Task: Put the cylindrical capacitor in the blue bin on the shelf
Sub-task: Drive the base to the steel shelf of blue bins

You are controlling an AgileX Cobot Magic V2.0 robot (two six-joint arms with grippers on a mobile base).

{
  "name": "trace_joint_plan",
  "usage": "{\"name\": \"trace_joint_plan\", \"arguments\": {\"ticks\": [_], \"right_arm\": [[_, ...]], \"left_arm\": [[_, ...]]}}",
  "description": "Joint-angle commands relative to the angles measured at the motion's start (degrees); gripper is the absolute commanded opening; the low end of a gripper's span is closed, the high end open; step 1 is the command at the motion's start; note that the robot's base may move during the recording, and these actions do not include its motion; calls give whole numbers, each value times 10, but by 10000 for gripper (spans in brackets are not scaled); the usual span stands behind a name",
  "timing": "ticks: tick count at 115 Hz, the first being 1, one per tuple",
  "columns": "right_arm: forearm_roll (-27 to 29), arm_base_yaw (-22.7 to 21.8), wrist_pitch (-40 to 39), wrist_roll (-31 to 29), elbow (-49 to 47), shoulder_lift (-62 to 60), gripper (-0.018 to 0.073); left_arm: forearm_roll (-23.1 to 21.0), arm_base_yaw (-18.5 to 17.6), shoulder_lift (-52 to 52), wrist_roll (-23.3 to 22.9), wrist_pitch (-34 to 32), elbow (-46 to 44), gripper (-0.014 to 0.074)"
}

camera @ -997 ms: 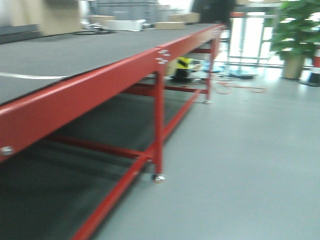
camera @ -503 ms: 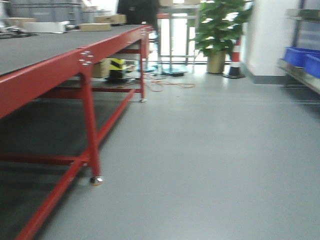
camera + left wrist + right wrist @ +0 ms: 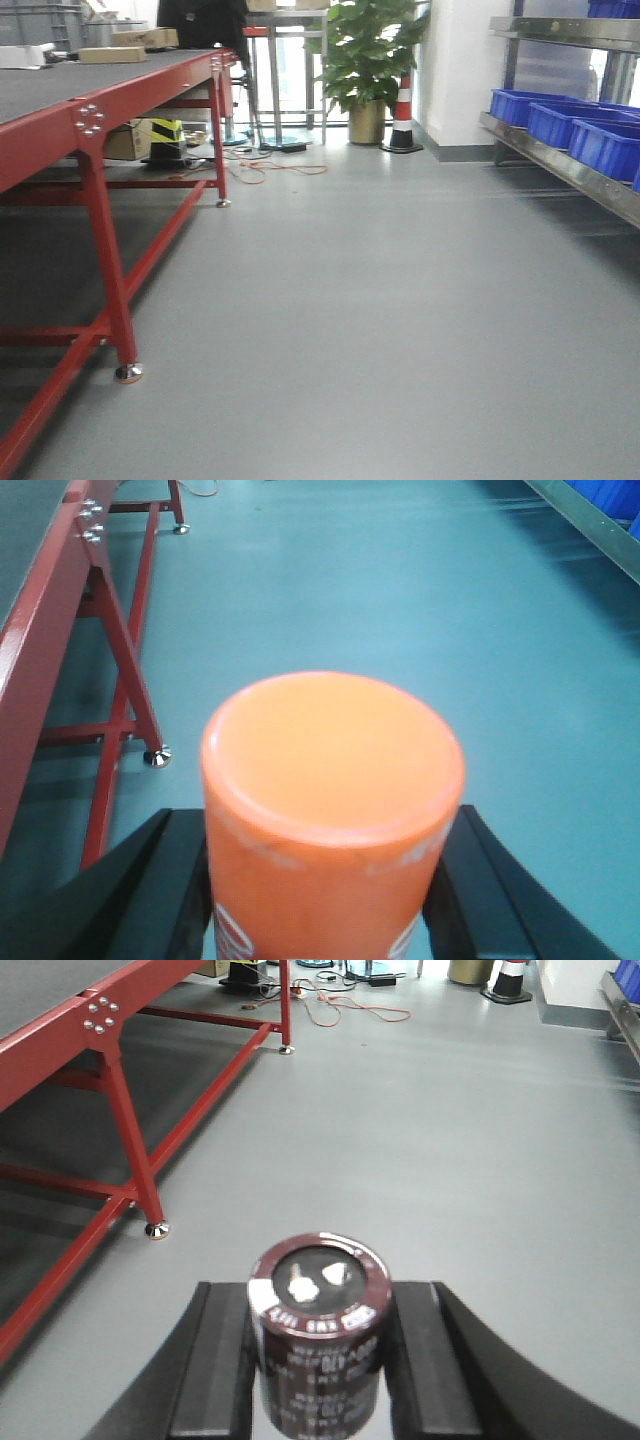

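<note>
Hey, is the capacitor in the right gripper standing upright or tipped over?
Upright: the capacitor stands between the fingers of the right gripper, its terminal end facing up.

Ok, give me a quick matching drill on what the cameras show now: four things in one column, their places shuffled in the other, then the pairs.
Things:
1. cylindrical capacitor
2. orange cylinder
3. blue bins
4. traffic cone

Places:
a. on the shelf
b. held in the left gripper
c. on the floor beside the potted plant
d. held in the right gripper

Pairs: 1-d, 2-b, 3-a, 4-c.
</note>
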Motion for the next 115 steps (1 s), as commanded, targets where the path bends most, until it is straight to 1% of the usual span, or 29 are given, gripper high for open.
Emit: {"name": "trace_joint_plan", "arguments": {"ticks": [1, 115], "right_arm": [[-2, -1, -13, 0, 1, -2, -162], [-1, -1, -13, 0, 1, -4, -162]], "left_arm": [[0, -4, -3, 0, -8, 0, -111], [0, -4, -3, 0, -8, 0, -111]]}}
